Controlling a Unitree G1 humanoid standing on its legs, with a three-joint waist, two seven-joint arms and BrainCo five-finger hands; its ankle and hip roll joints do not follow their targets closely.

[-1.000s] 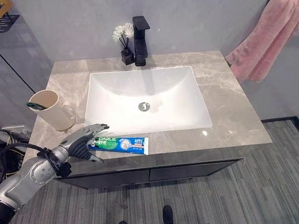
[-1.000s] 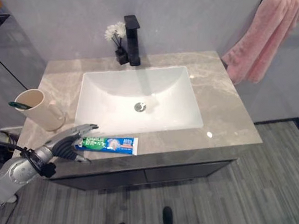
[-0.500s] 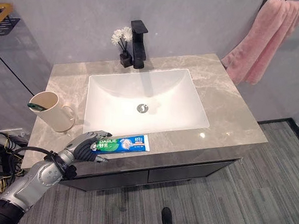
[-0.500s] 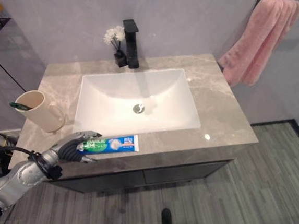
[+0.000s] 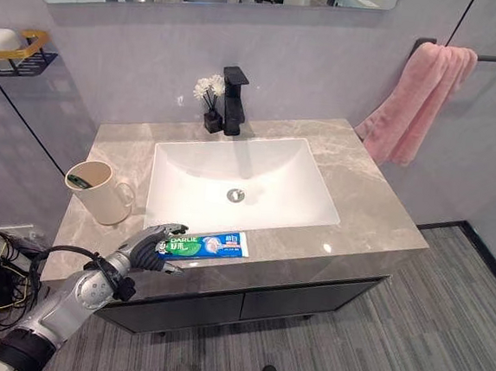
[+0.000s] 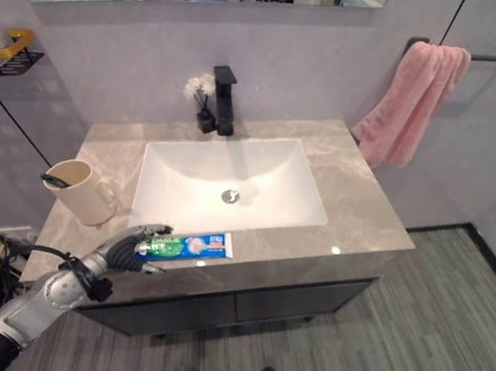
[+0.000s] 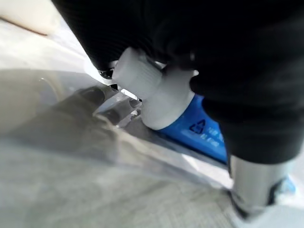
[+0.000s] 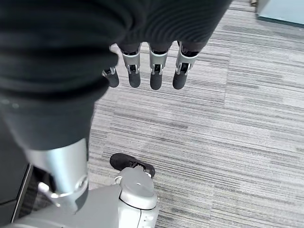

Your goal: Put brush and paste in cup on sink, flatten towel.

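Closing our left hand [image 5: 144,248] round the cap end of the paste [image 5: 204,245].

A second ago its fingers lay open over the tube; now they are only partly curled round it, so closing them fully comes next. Paste lies on the tabletop [image 5: 375,218] in front of the sink [image 5: 239,185]; the cup [image 5: 98,191], left of the sink, holds the brush [image 5: 79,183]. Nothing blocks the way. Pink towel [image 5: 412,100] hangs bunched right of the sink. Our right hand [image 8: 147,69] hangs relaxed over the floor.

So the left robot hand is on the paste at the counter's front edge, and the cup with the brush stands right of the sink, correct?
Not quite. The cup with the brush stands left of the sink, as the left eye view shows. The left robot hand is indeed on the paste at the counter's front edge.
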